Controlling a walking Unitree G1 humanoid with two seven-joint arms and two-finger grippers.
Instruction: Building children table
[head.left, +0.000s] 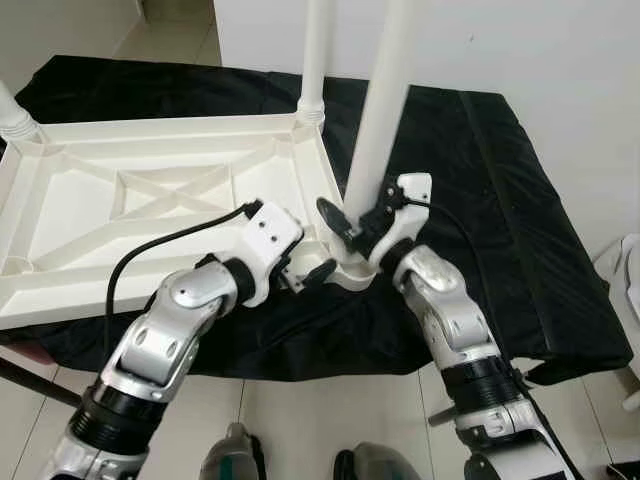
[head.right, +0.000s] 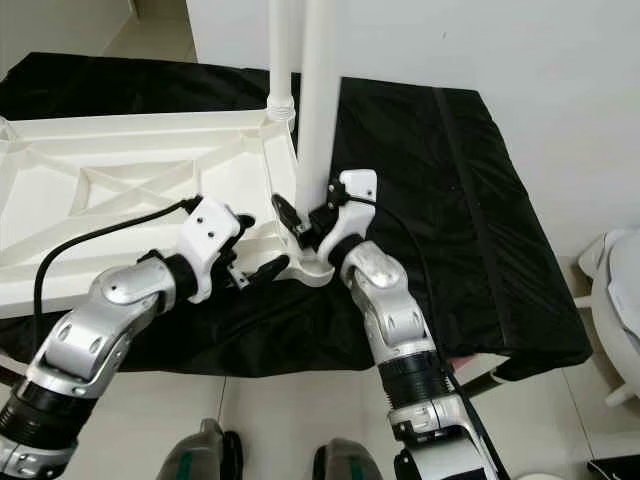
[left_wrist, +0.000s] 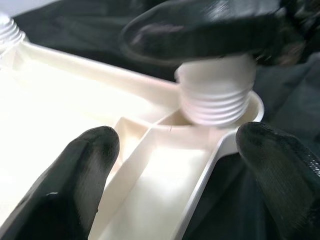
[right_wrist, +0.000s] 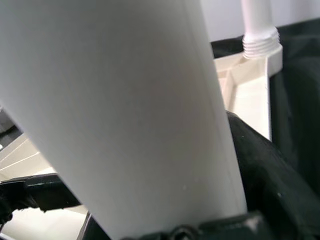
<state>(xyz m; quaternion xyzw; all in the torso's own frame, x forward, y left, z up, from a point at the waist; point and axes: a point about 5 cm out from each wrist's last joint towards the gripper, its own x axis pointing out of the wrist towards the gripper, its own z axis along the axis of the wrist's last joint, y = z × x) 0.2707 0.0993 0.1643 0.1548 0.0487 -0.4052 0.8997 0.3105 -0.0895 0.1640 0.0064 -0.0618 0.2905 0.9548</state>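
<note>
Head view: right pincer (head.left: 352, 222) gripping table leg (head.left: 384, 95).

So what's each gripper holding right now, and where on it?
Right gripper: the near table leg, low, just above its threaded end. Left gripper: open, straddling the tabletop corner.

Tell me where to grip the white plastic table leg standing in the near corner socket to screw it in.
Grip the white plastic table leg low on its smooth round shaft, just above the threads, coming from the robot's side as the right gripper does. The upturned white tabletop blocks the far side, and low keeps it upright.
</note>
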